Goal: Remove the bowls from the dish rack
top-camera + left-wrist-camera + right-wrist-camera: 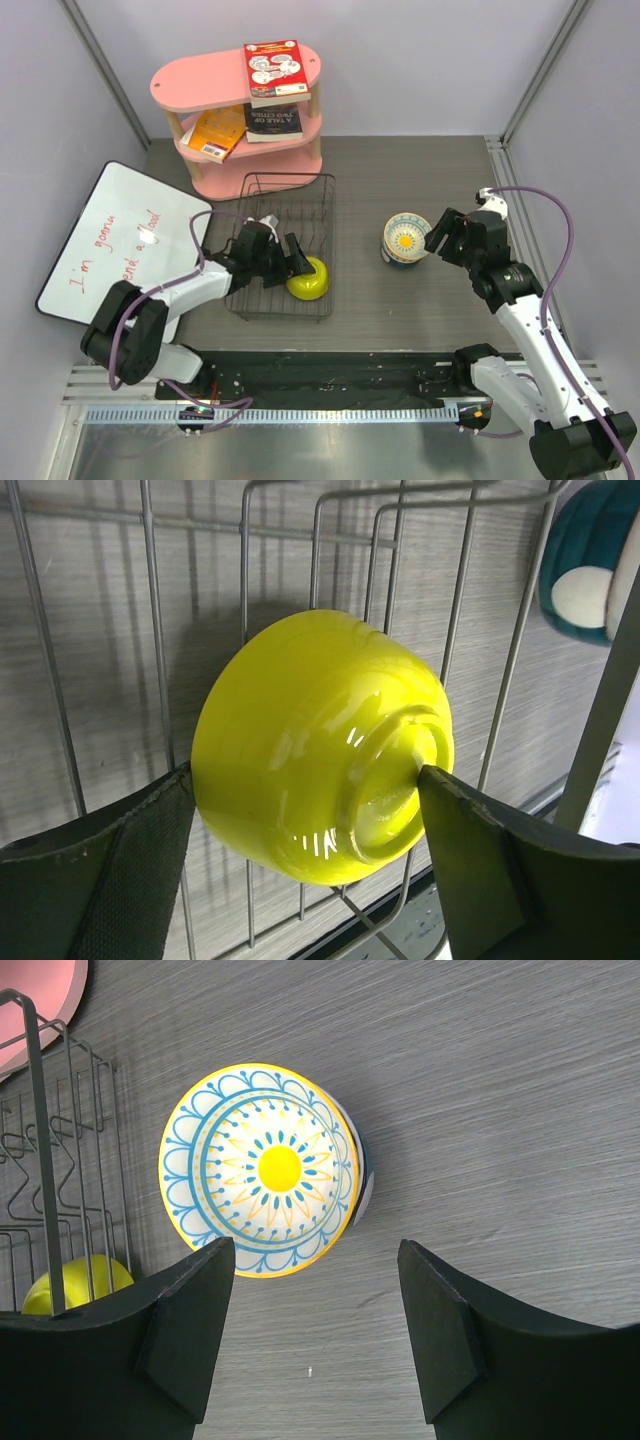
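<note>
shelf: pink shelf (200, 85), books (272, 68) | left: whiteboard (100, 225), red writing | surface: grey table (400, 310)

Teal bowl (585, 550) cut off at top-right edge, left wrist view. Yellow-green bowl (85, 1280) partly hidden behind dish rack (38, 1110) wires, right wrist view.

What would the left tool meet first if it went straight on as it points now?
Likely the yellow-green bowl, on its side in the dish rack, between the fingers of the left tool.

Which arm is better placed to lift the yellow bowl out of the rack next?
Left. The left claw straddles the yellow-green bowl inside the dish rack; the right claw hangs open above the patterned bowl on the table.
</note>
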### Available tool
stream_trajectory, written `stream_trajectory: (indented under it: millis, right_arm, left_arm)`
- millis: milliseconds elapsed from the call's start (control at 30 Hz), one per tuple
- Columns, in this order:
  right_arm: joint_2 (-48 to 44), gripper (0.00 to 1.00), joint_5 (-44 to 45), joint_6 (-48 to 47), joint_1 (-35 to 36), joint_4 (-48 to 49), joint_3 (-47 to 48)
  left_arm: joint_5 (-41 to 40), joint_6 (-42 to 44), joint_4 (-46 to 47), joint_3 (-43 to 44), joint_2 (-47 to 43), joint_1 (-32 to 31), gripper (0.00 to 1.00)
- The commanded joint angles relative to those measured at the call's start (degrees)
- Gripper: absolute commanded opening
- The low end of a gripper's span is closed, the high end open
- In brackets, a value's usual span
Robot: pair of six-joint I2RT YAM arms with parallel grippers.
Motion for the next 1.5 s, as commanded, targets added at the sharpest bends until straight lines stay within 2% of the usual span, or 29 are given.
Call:
stream_trajectory:
  millis: [0, 200, 467, 600, 700, 967, 1200, 1467]
  right_arm:
    - [-0.1, 0.71, 0.0, -1.0, 0.0, 1.9, 1.2]
    - [-0.6, 0.71, 0.5, -1.5, 0.0, 2.1, 0.8]
    - [-0.5, 0.71, 0.5, -1.2, -0.1, 1.9, 0.5]
    - [-0.8, 0.71, 0.5, -1.2, -0.1, 2.0, 0.4]
    - [-1.2, 0.71, 0.5, -1.1, 0.0, 2.0, 0.6]
    - [-1.9, 0.71, 1.0, -1.1, -0.1, 1.5, 1.4]
    - [-2.0, 0.71, 0.7, -0.9, 0.0, 1.3, 1.8]
    - [-1.8, 0.71, -0.8, -0.9, 0.0, 1.4, 2.5]
  left_arm:
    - [1.5, 1.9, -1.4, -0.1, 4.5, 0.4, 0.79]
    - [4.2, 0.7, 2.2, -0.4, 7.8, 0.4, 0.56]
    - [4.3, 2.0, 1.0, 0.4, 6.1, 0.5, 0.32]
    - [3.8, 2.9, -1.3, 1.8, 4.1, 0.7, 0.1]
    - [2.6, 3.9, -4.1, 3.7, 2.0, 0.7, 0.0]
    - [-2.2, 8.6, -13.3, 11.1, -3.1, 0.7, 0.0]
    - [-6.0, 15.0, -23.9, 19.7, -4.0, 0.7, 0.0]
    - [-7.7, 20.3, -29.1, 23.9, -4.6, 0.3, 0.0]
